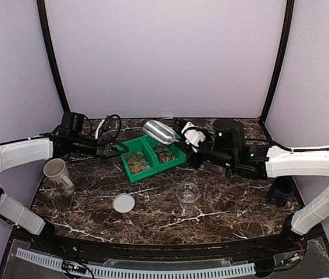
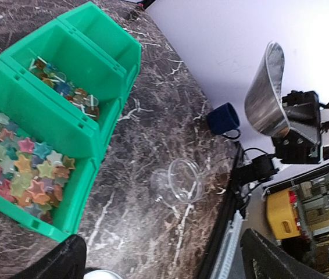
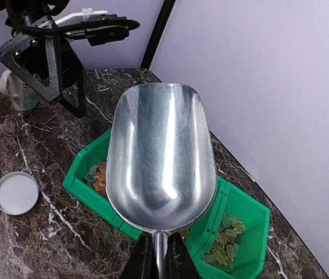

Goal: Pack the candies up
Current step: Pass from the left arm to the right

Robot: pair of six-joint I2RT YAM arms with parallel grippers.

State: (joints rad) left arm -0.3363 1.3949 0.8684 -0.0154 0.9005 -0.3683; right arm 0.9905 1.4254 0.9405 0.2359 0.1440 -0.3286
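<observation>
far left, a beige mug (image 1: 57,173) stands upright on the marble table (image 1: 222,218), handle toward the near edge. just to its right, the left gripper (image 1: 117,150) hovers beside the left end of the green bin (image 1: 131,175). its fingers (image 2: 65,258) sit at opposite bottom corners of the left wrist view, spread wide with nothing between them.

nearer the front, a round white lid (image 1: 124,203) lies flat on the table, apart from everything else.

now the green bin, set at an angle. this is where the candies (image 2: 19,168) are: star-shaped pieces in pink, orange, green and blue fill the compartment nearest the left gripper. a smaller scatter of mixed sweets lies in the middle compartment. from the right wrist view, more green and yellow pieces show in the compartment at the right end.

over the back of the bin hangs a metal scoop (image 1: 158,132), bowl up, its inside bare shiny metal. in front of the bin, a clear plastic cup (image 1: 188,192) stands upright on the marble, well apart from the lid.

the right gripper (image 3: 156,258) is clamped tight on the scoop's handle, fingers pinched on either side of it. far right, a dark blue mug (image 1: 281,189) sits near the table's edge, partly hidden by the right arm.
</observation>
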